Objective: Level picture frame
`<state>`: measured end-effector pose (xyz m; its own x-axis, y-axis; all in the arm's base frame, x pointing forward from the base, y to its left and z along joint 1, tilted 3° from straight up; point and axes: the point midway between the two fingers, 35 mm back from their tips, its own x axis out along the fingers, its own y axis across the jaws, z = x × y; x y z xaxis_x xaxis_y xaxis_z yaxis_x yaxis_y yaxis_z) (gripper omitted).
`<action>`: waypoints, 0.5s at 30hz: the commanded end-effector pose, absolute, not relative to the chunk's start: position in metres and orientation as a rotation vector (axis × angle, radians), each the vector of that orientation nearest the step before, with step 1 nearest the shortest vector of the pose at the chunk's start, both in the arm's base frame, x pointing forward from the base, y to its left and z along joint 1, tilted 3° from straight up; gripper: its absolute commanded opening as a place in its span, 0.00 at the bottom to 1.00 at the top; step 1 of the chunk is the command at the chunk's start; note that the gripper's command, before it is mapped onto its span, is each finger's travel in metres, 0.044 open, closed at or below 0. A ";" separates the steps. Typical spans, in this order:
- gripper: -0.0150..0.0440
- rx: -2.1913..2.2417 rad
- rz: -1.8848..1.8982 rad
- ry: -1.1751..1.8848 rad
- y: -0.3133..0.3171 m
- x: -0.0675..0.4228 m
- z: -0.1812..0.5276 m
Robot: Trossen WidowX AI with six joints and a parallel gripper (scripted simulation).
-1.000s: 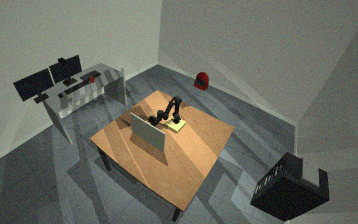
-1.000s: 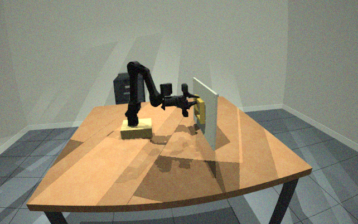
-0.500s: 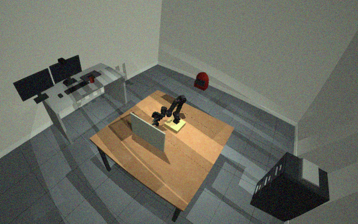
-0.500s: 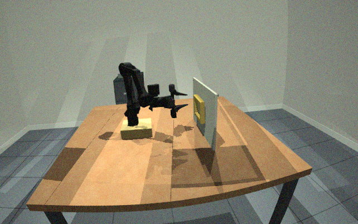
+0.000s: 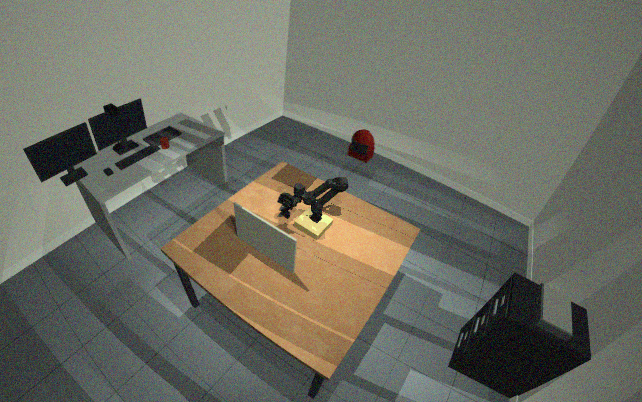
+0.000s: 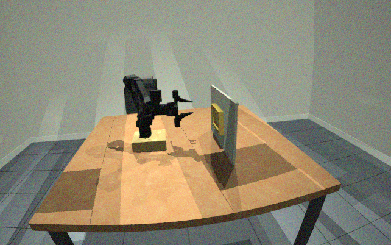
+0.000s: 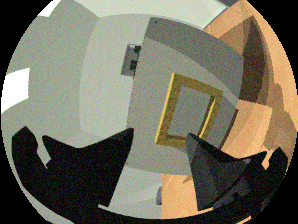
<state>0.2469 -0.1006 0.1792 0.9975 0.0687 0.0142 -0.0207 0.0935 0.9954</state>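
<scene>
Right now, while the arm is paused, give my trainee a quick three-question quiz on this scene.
1. True or false: the gripper is clamped on the picture frame.
2. What does the frame hang on? A) the table B) the grey wall panel C) the arm's base
3. In the wrist view, does the frame look level or tilted?

Key: 1. False; the jaws are open, clear of the frame. 2. B. 3. Tilted, though the camera itself may be rolled.
</scene>
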 end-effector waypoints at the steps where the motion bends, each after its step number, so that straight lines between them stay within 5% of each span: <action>1: 0.69 1.469 0.071 0.044 -0.099 0.225 0.188; 15: 0.69 1.463 0.070 0.053 -0.082 0.180 0.196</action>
<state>0.1829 -0.0852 0.1976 0.9972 0.0742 0.0097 -0.0182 0.1157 0.9931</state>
